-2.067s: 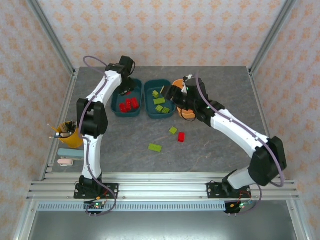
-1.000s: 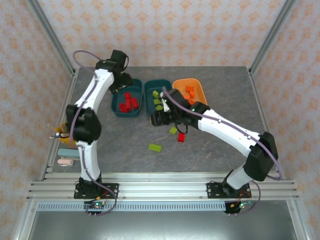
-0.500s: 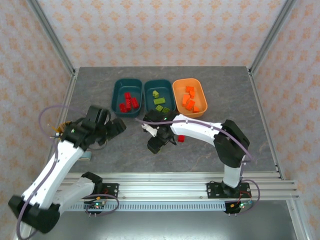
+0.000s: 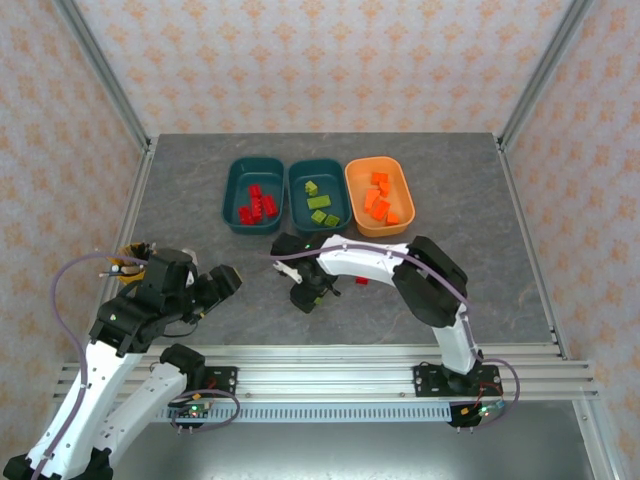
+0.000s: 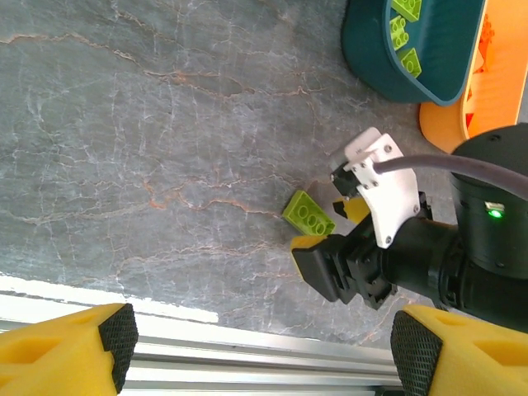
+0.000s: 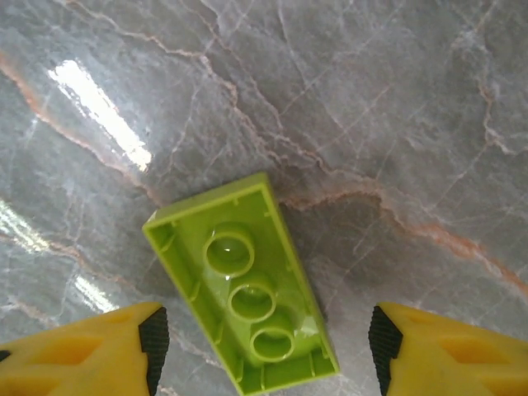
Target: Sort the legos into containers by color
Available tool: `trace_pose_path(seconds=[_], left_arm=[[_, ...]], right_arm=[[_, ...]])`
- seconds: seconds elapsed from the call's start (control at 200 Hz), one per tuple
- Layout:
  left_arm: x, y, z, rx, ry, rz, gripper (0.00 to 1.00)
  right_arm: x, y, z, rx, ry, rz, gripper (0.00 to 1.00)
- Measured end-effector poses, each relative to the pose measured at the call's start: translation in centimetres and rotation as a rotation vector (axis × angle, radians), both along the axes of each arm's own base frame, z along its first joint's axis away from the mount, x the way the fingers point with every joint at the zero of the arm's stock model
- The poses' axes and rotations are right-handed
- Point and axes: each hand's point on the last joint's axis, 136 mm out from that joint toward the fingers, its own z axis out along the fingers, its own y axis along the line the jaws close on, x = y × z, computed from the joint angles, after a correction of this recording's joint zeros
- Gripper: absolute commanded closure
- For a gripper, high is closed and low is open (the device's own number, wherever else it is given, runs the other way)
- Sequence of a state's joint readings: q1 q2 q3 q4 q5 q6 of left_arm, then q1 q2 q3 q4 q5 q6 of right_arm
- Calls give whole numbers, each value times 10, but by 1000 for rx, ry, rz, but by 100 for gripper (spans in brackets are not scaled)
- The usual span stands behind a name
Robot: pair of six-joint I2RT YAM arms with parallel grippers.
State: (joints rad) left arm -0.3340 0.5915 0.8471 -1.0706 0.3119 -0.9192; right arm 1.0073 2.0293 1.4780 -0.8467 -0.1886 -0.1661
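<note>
A lime-green lego lies hollow side up on the grey table. My right gripper stands open just above it, one finger on each side, not touching. In the top view the right gripper covers this brick. The left wrist view shows the same green lego under the right gripper's black body. My left gripper is open and empty at the near left. A red lego peeks out beside the right arm. Two teal tubs hold red bricks and green bricks; the orange tub holds orange bricks.
A yellow pencil cup stands at the table's left edge, partly behind my left arm. The aluminium rail runs along the near edge, on the near side of my left gripper. Bare grey table lies between the tubs and the rail.
The left arm has drawn back from the red tub to the near left. The right gripper has swung from the orange tub down over the green lego on the table.
</note>
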Motion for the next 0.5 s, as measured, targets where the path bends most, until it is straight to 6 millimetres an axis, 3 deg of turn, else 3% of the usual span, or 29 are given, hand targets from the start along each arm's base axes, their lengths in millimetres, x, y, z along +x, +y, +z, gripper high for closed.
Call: trace_pose_path(seconds=[0.5], left_arm=[[-1,-4,0,-15,9,-14,17]], right_arm=[[10,-2,-7,-57,-35,-59,66]])
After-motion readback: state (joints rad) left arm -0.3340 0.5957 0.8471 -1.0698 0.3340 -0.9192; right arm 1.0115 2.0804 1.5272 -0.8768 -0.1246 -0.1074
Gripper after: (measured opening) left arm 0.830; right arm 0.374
